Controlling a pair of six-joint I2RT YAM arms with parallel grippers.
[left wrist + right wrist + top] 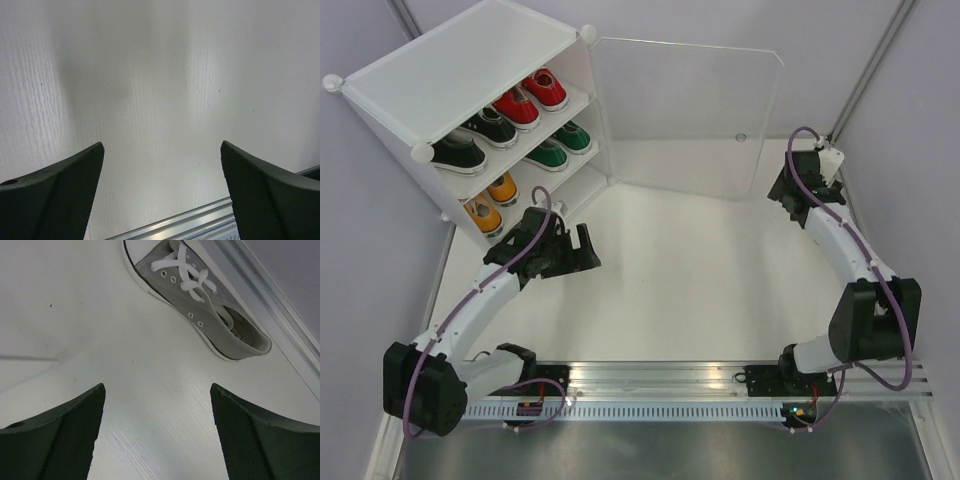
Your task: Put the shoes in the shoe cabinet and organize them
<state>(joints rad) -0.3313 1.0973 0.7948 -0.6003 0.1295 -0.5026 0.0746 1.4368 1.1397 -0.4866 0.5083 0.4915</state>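
Note:
The white shoe cabinet (460, 60) stands at the back left with its clear door (690, 120) swung open. Its top tier holds a black pair (475, 140) and a red pair (530, 97). A green pair (560, 145) and an orange pair are on the middle tier. My left gripper (588, 250) (162, 145) hovers open and empty over the bare table just in front of the cabinet. A single grey shoe (200, 295) lies by the right wall, just ahead of my right gripper (788, 190) (157, 387), which is open and empty.
The open door stretches across the back of the table between the two arms. An aluminium rail (720, 385) (200, 220) runs along the near edge at the arm bases. The right wall's base edge (280, 295) passes close behind the grey shoe.

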